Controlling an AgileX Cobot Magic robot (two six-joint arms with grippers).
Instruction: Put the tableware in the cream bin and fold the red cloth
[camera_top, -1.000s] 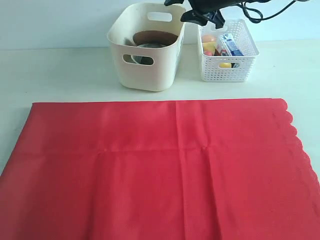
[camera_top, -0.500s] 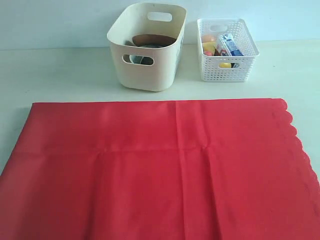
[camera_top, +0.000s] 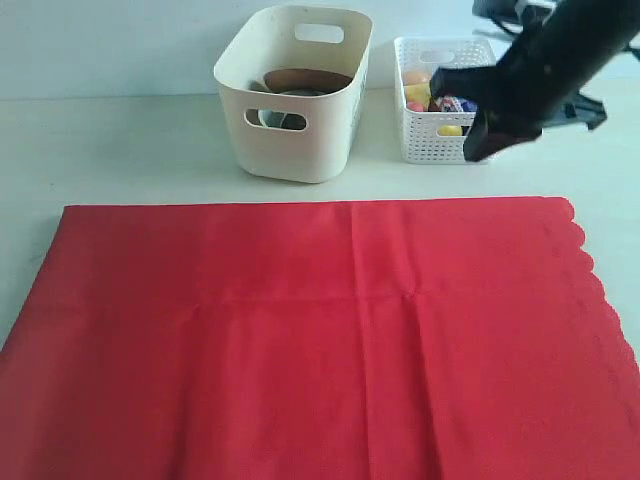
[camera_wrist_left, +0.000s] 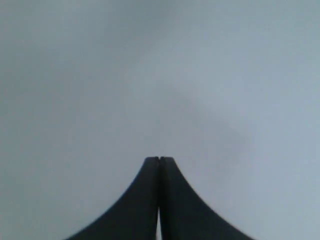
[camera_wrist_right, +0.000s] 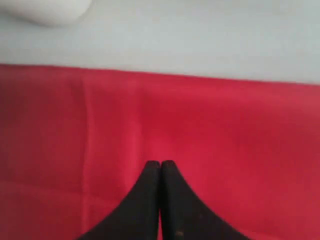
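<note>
The tableware part looks done as far as can be seen: the cream bin stands on the table at twelve o'clock of the exterior view, and the brown plate leans inside it, with what seems to be the steel cup showing through the oval handle hole. No dish, cup or cutlery lies on the table or on the cloth, though the smaller pieces cannot be made out inside the bin. The white basket, just beside the bin at one o'clock, holds the food and is partly hidden by the right arm. What is left is the fold. The red cloth lies spread flat and unfolded across the whole near half of the table, from nine o'clock to three o'clock, with its scalloped edge at three o'clock. The right gripper has its jaws pressed together on nothing and hangs above the cloth's far edge at about two o'clock, not touching the fabric. The left gripper is likewise closed and empty, facing only a blank pale surface, out of the exterior view. My judgement is that the jaws must part before either can take hold of an edge.
</note>
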